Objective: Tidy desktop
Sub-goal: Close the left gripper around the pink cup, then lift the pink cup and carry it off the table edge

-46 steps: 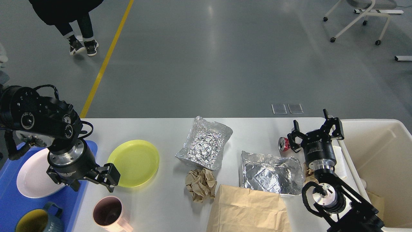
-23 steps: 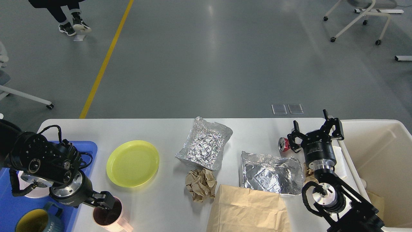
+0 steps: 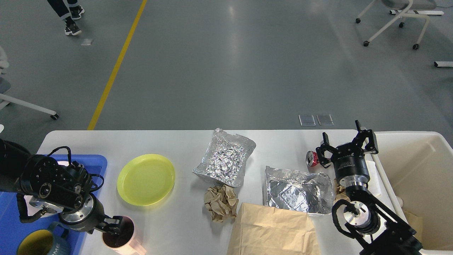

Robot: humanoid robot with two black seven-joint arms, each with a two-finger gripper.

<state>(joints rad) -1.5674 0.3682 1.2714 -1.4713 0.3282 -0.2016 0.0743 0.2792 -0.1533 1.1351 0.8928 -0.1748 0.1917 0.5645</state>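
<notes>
The white desktop point(image 3: 177, 141) carries a yellow plate point(image 3: 146, 179), a crumpled foil tray point(image 3: 224, 161), a flattened foil tray point(image 3: 297, 189), a ball of brown paper point(image 3: 220, 202), a brown paper bag point(image 3: 274, 230), a red can point(image 3: 312, 158) and a pink mug point(image 3: 122, 238). My left gripper point(image 3: 117, 226) sits at the mug's left rim at the front left; its fingers merge with the mug's dark inside. My right gripper point(image 3: 345, 141) stands open at the right, just right of the can, holding nothing.
A blue tray point(image 3: 10, 219) at the left edge holds a blue mug with a yellow inside point(image 3: 39, 243). A cream bin point(image 3: 417, 177) stands off the table's right end. A person's feet point(image 3: 70, 21) and wheeled chairs are on the floor beyond.
My left arm swung down from beside the yellow plate to the pink mug's rim, then settled slightly lower. The right arm stayed still. The person walked away at the top left.
</notes>
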